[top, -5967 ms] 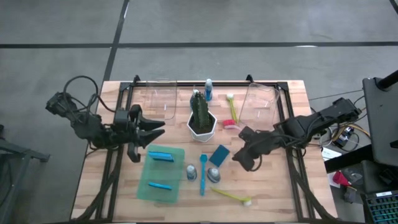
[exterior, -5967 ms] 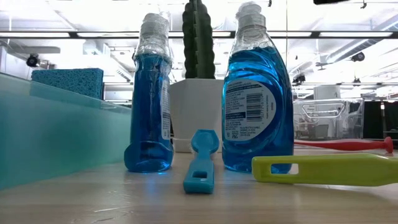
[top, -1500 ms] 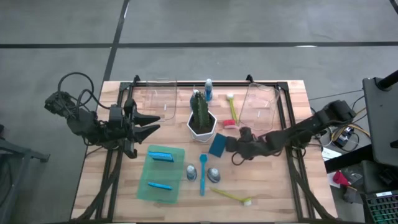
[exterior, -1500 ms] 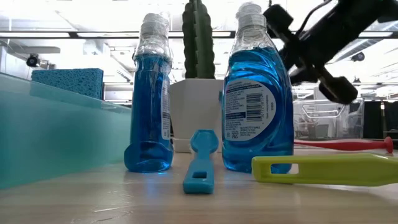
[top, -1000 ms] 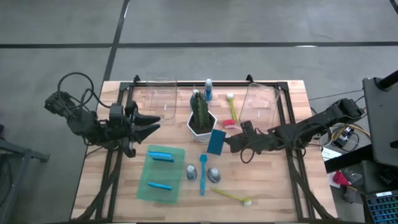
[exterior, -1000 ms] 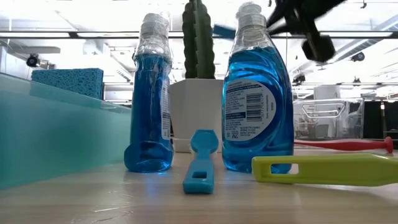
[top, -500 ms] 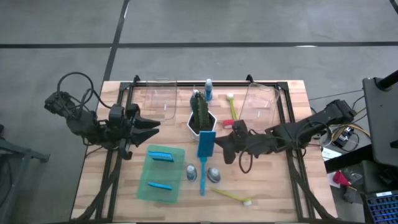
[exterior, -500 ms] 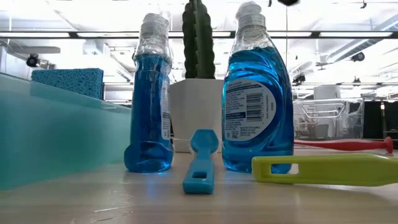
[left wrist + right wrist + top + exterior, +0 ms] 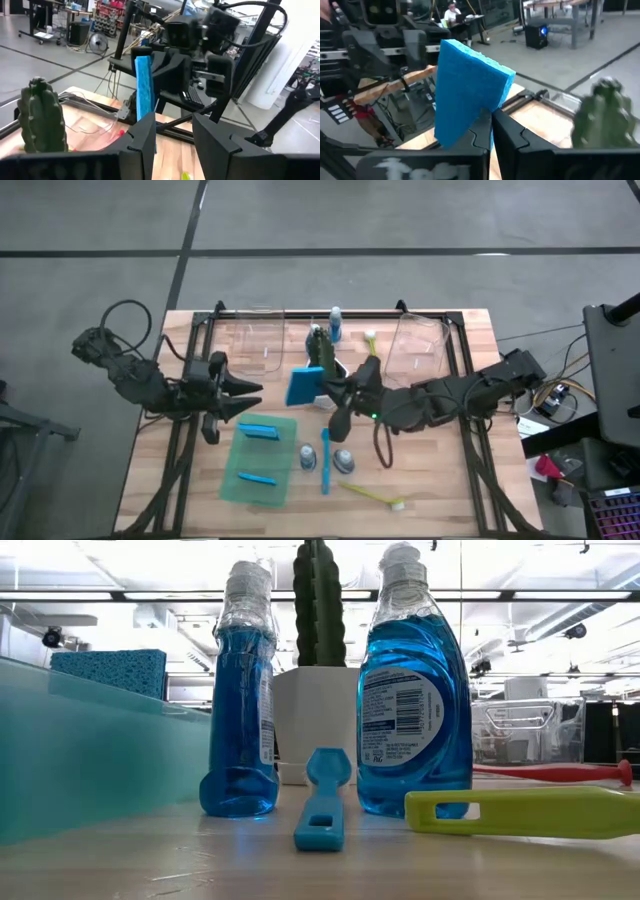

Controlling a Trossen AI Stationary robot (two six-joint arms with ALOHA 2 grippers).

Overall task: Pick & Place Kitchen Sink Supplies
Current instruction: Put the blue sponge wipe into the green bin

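My right gripper (image 9: 324, 387) is high above the table's middle, in front of the green cactus (image 9: 318, 352), shut on a blue sponge (image 9: 303, 384). My left gripper (image 9: 256, 397) is open at the left, pointing level at that sponge (image 9: 144, 89), with a gap between them. On the table lie a green tray (image 9: 262, 462) carrying another sponge (image 9: 258, 430), two blue bottles (image 9: 240, 700) (image 9: 414, 690), a blue brush (image 9: 323, 802) and a yellow brush (image 9: 525, 812). My right gripper pinches the sponge's edge (image 9: 481, 111) between its two fingers (image 9: 506, 131), which come level from the table's right. The sponge stands on edge, lifted clear of the table, and sticks out past the fingertips toward my left gripper.
Two clear bins (image 9: 250, 340) (image 9: 420, 345) stand at the back. Between them are a third blue bottle (image 9: 335, 325) and a yellow-headed brush (image 9: 371, 340). A pink brush (image 9: 550, 773) lies behind the yellow one. A small blue piece (image 9: 258, 478) rests on the tray.
My right gripper has risen and gone toward the table's left and my left gripper, rolling as it went. The sponge in it has turned from lying nearly flat to standing on edge, and has left the low view.
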